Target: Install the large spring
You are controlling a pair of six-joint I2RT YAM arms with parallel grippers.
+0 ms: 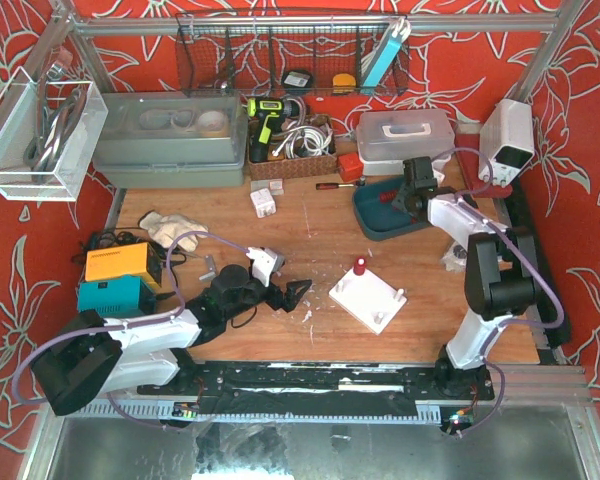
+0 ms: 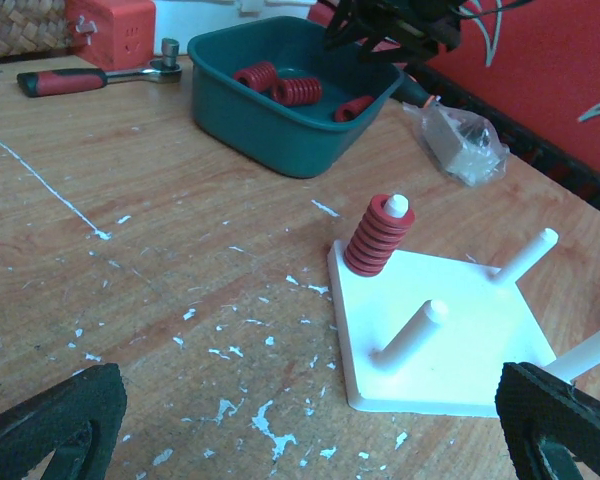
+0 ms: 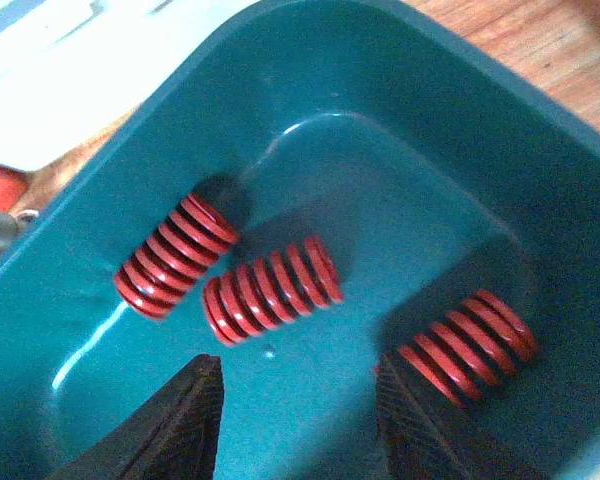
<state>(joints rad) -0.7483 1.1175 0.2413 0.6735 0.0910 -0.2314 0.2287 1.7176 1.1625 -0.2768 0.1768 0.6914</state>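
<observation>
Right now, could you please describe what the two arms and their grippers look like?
The left arm and right arm are white-shelled links with black joint housings; a thin lilac cable loops along each. The left gripper and right gripper are black, with wedge-shaped, rough-textured fingers. I can read no markings.

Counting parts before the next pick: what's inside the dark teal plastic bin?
Three red coil springs lie on their sides in the bin. Black fingers of the right gripper cover the near floor and one spring's end.
</observation>
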